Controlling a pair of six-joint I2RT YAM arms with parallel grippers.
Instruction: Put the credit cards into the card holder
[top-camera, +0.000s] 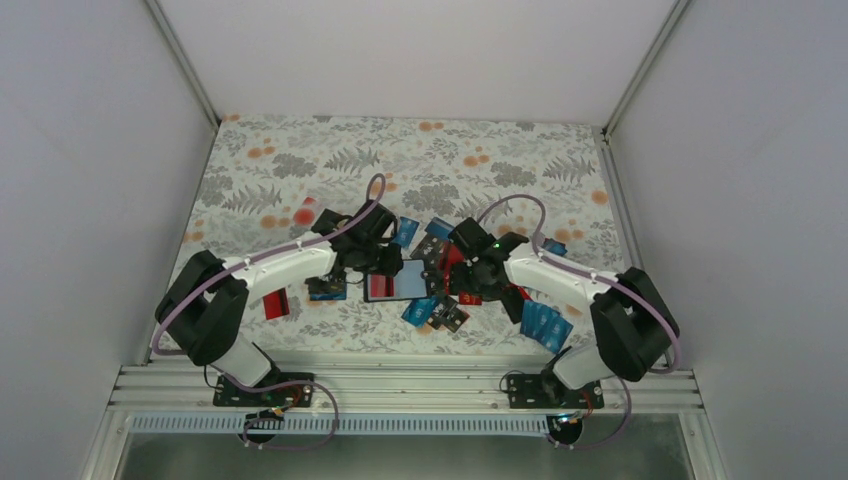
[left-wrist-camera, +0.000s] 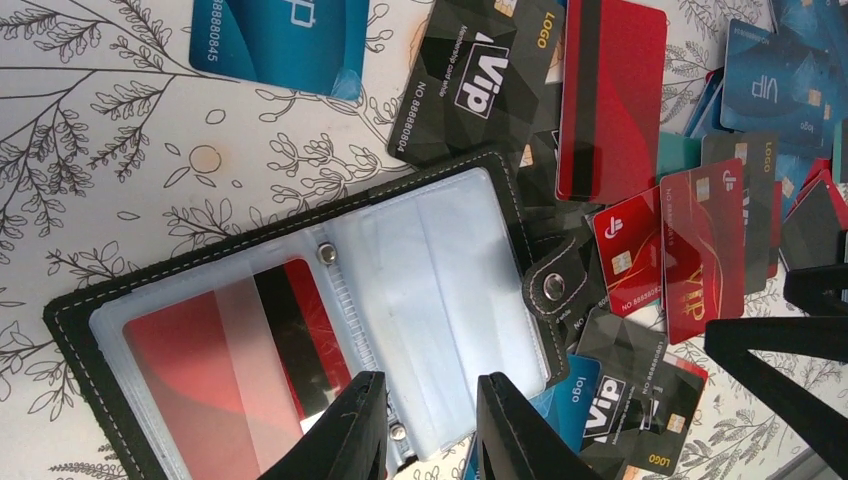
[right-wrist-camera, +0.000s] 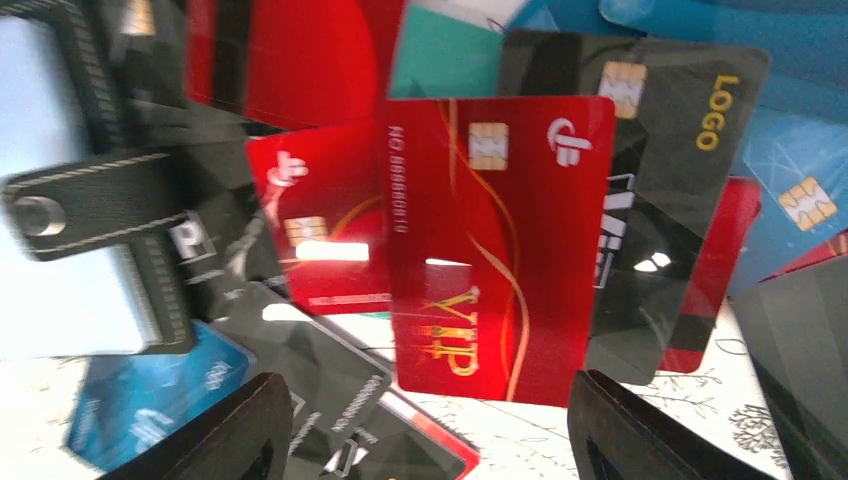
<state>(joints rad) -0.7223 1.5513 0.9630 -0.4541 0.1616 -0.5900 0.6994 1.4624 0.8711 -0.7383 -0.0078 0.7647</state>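
Credit cards (top-camera: 545, 322) in blue, red, teal and black lie scattered round the card holder (left-wrist-camera: 430, 270). The holder is spread open and flat on the floral tablecloth (top-camera: 300, 170), midway between the two arms. One of its clear sleeves has a red striped card (left-wrist-camera: 200, 360) inside it. The sleeve beside that one, on the side of the snap tab (left-wrist-camera: 553, 287), looks empty.

The left gripper (left-wrist-camera: 430, 400) is at the holder's edge nearest the left wrist camera. Its fingers are a narrow way apart, one on each side of the riveted spine. They do not pinch the spine, but whether they press on the sleeves or only hover above them cannot be told.

The right gripper (right-wrist-camera: 430, 400) is just beyond the holder's tab side, its fingers spread wide with nothing between them. Ahead of them a red VIP card (right-wrist-camera: 490, 250) lies free on top of the heap. It overlaps a second red card (right-wrist-camera: 320, 220) nearer the tab and a black LOGO card (right-wrist-camera: 690, 130) on the side away from the holder.

Past the holder's far edge, a black VIP card (left-wrist-camera: 480, 80) reaches the holder's corner. A red card turned stripe-up (left-wrist-camera: 610, 100) lies just beside it, and a blue card (left-wrist-camera: 280, 40) lies apart on the cloth. More black and blue cards are tucked under the holder's corner below the tab.
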